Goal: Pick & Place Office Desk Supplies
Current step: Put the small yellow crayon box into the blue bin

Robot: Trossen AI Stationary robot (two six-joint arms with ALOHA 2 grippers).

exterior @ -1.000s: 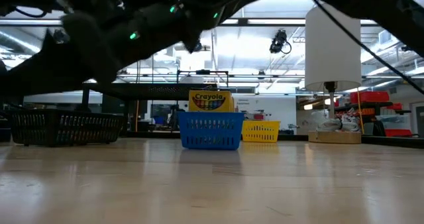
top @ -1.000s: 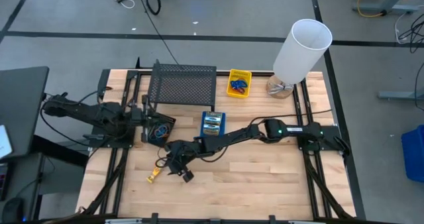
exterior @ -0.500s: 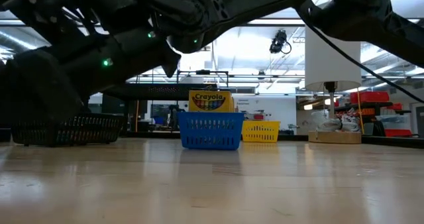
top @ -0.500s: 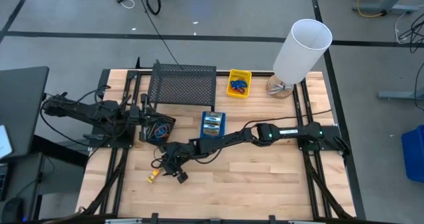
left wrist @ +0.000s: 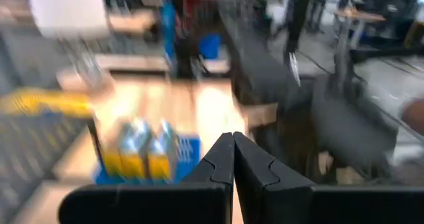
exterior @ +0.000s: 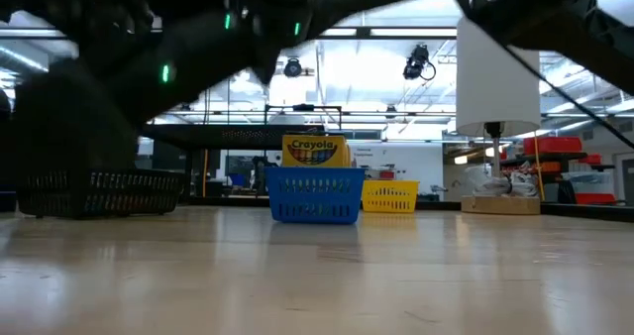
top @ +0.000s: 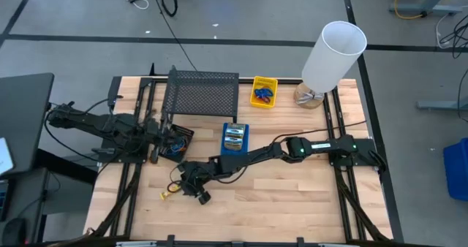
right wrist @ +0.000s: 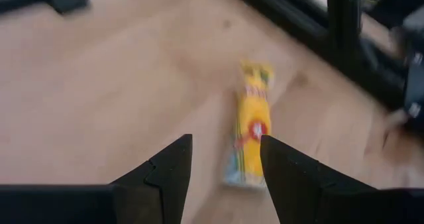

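One crayon box point(right wrist: 250, 135) lies just beyond the right gripper's point(right wrist: 220, 159) spread, empty fingers — draw away without closing, leave the box to the left; left gripper point(left wrist: 233, 159) is moving, pinched shut on nothing.

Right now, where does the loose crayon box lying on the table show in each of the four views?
High view: loose crayon box on bare wood at the table's front left, beside the right gripper.
Low view: not visible.
Left wrist view: not in it; only the boxes standing in the blue bin show.
Right wrist view: flat on the wood, just beyond the open fingers.
Shared landmark: the blue bin, also in the low view.
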